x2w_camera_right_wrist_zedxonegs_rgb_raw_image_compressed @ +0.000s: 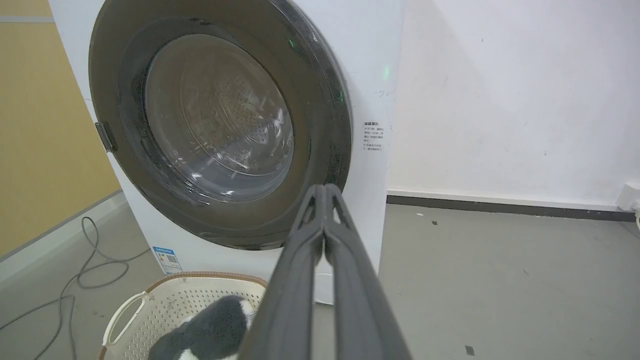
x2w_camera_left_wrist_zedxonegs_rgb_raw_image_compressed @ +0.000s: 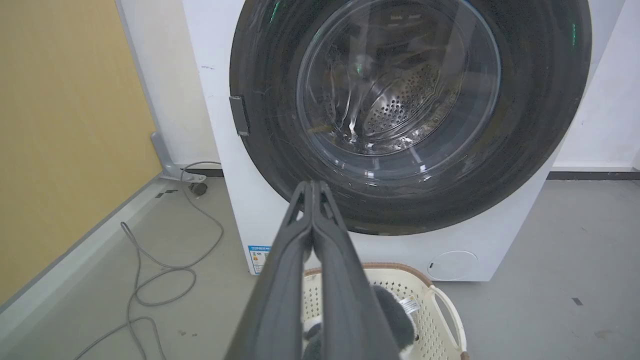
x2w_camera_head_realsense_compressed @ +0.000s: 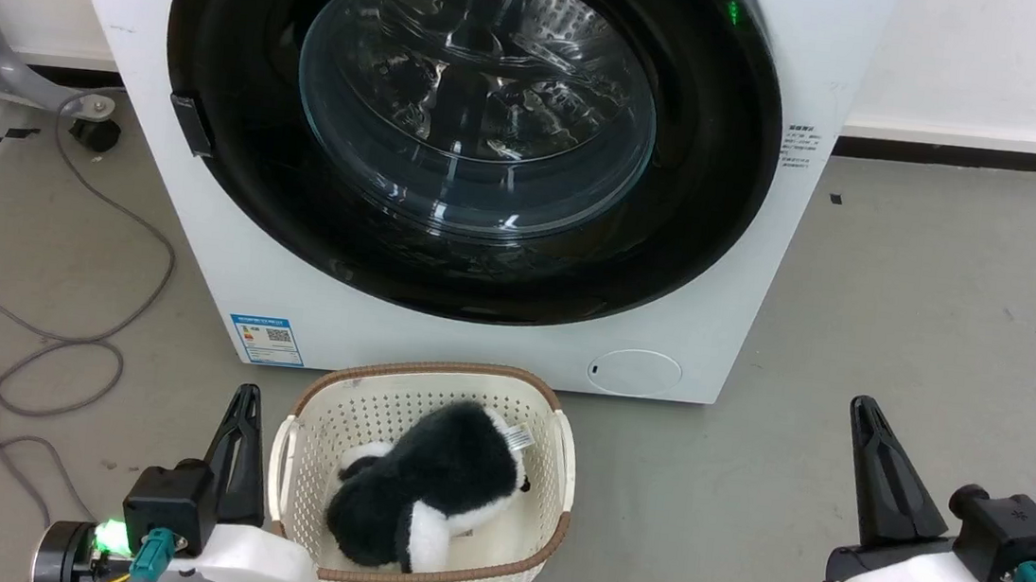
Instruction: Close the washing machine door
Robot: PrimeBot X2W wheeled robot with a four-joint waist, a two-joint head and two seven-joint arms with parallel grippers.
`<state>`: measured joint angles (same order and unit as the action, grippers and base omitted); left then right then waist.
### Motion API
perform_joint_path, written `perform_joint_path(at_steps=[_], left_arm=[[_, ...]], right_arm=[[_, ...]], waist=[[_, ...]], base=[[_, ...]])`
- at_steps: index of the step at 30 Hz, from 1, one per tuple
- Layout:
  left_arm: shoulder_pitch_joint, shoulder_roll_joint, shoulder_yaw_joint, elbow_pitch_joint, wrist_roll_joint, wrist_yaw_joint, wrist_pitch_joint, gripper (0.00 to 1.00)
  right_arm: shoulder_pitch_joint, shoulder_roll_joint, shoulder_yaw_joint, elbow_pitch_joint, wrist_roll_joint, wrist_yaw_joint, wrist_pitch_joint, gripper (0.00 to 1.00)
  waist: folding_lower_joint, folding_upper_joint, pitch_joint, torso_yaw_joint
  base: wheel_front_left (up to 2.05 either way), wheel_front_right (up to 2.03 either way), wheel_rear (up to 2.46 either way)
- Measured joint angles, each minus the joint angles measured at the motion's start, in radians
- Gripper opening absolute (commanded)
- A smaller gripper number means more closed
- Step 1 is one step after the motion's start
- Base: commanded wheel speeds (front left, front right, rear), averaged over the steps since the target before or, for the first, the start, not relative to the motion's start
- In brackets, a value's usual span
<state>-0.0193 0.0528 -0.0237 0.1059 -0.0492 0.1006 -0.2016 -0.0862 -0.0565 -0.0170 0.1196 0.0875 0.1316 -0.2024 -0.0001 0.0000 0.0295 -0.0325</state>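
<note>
Your head view cuts the washing machine door (x2w_camera_head_realsense_compressed: 236, 159) off at the top edge, and the print on the blue label (x2w_camera_head_realsense_compressed: 266, 340) at lower left and the small sticker (x2w_camera_head_realsense_compressed: 800, 147) at upper right is too small to read. In the left wrist view, the left gripper (x2w_camera_left_wrist_zedxonegs_rgb_raw_image_compressed: 311, 185) covers the middle of the basket (x2w_camera_left_wrist_zedxonegs_rgb_raw_image_compressed: 400, 274) and much of the plush toy (x2w_camera_left_wrist_zedxonegs_rgb_raw_image_compressed: 392, 320) at the bottom edge.

All three views toward washing machine (x2w_camera_head_realsense_compressed: 240, 264)

You see a cream perforated basket (x2w_camera_head_realsense_compressed: 434, 369) with a brown rim on the grey floor (x2w_camera_head_realsense_compressed: 907, 300), and a black-and-white plush toy (x2w_camera_head_realsense_compressed: 432, 497) lies inside it. To its left, a grey cable (x2w_camera_head_realsense_compressed: 170, 259) loops over the floor, towards a yellow panel (x2w_camera_left_wrist_zedxonegs_rgb_raw_image_compressed: 65, 125).
</note>
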Motion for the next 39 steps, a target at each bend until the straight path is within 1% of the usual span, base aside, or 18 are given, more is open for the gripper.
perform_joint_path(at_steps=[39], left_arm=[[0.0, -0.001, 0.007, -0.038, 0.013, -0.038, 0.08, 0.0]], right_arm=[[0.03, 0.0, 0.006, -0.045, -0.028, 0.0, 0.08, 0.0]], waist=[[0.0, 0.0, -0.012, 0.013]], base=[[0.0, 0.0, 0.0]])
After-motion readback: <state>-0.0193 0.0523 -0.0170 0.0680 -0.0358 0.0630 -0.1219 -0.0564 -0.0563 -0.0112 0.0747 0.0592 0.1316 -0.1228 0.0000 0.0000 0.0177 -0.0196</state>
